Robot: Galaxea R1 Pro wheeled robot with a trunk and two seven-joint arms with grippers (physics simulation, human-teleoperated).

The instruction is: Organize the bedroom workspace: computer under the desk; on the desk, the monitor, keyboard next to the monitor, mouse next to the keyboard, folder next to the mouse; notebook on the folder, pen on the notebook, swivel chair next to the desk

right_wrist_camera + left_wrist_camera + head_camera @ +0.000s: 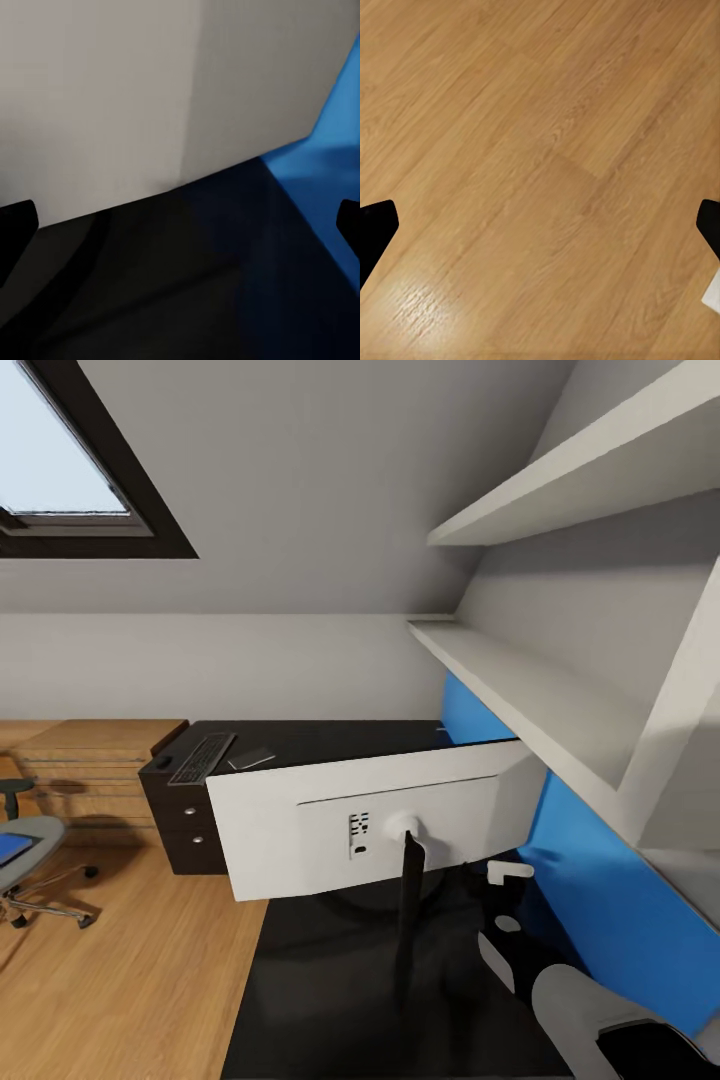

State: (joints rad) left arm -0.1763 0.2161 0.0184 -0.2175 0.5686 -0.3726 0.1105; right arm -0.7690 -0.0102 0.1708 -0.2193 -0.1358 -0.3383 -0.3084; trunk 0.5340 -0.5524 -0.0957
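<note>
White-backed, the wide flat monitor (375,828) stands on the black L-shaped desk (330,980) facing away from me, hiding the middle of the desktop; beyond it, at the far left corner, I see the long black keyboard (201,757) beside a thin dark notebook (251,759). At the frame's left edge the grey swivel chair (28,857) is cut off, a sliver of bright blue folder (12,847) on its seat. My left gripper (540,225) hangs spread over wood floor (532,150), my right gripper (180,217) spread just before the monitor's back.

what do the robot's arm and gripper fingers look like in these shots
In the head view the right arm has smooth rounded light grey shells joined by black sections. In both wrist views the fingertips are plain black wedges with no markings. No cables are visible.
</note>
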